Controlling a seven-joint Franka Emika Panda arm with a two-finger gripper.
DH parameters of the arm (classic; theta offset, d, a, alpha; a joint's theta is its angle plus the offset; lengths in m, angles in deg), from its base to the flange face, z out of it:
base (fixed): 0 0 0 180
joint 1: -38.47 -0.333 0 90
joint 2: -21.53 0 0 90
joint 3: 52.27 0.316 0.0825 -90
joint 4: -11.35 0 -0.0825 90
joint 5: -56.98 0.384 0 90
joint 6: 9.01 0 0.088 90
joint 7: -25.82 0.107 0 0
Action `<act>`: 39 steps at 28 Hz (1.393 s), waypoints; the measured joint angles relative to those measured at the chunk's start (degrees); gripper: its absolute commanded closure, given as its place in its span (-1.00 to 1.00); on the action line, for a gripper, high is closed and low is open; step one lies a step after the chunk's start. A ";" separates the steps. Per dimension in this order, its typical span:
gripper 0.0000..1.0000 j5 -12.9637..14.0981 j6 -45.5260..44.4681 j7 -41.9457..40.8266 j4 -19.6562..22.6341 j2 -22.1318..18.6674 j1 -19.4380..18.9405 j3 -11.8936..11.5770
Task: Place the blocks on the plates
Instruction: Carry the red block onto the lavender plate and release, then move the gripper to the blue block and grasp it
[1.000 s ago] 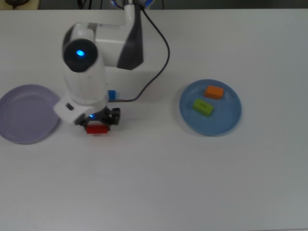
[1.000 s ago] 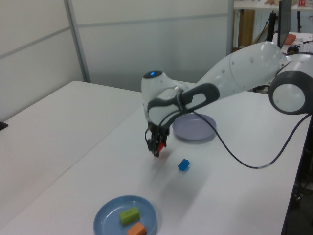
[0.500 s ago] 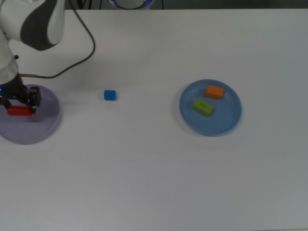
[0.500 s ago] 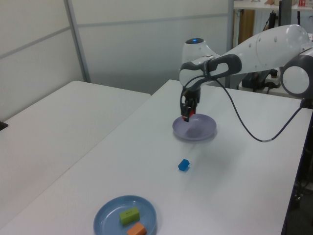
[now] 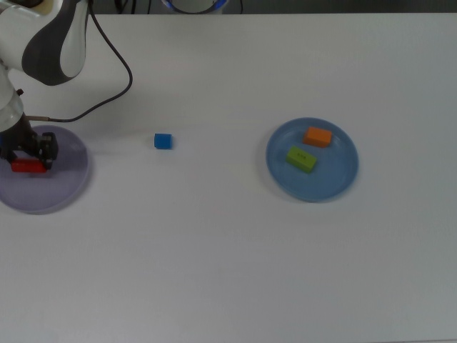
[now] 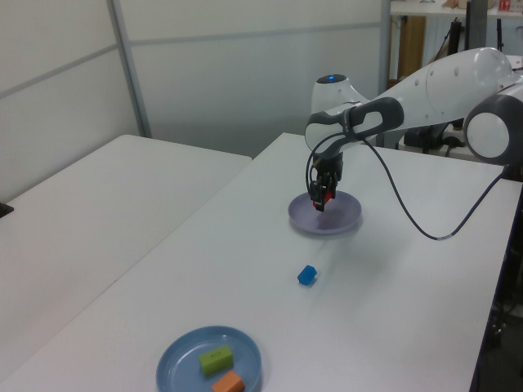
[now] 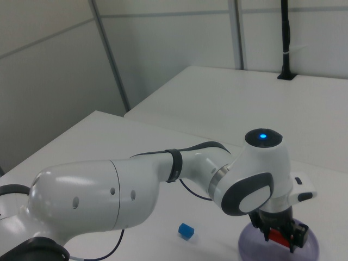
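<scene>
1. Over the lavender plate (image 5: 50, 189), at the top view's left, the gripper (image 5: 27, 158) pinches the red elongated block (image 5: 28, 166) between its fingers, low above the plate's inner area.
2. To finish this placement well, I judge it should lower until the block rests flat on the plate, then part the fingers.
3. Releasing from height risks a bounce or a roll toward the rim, so a gentle drop-off matters.
4. It should rise straight up so the fingers do not drag the block.
5. The blue cube (image 5: 163, 141) lies on the white table (image 5: 228, 250), between the plates.
6. The orange brick (image 5: 318, 136) and lime-green brick (image 5: 301, 159) already lie on the blue plate (image 5: 314, 189).
</scene>
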 measured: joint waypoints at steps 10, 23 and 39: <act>-1.00 0.08 -0.22 0.12 0.30 -0.01 -0.54 0.12; -1.00 0.15 -3.11 9.69 12.69 -9.33 -6.16 1.06; -0.87 -0.26 -0.39 25.96 26.44 -18.61 -21.04 1.32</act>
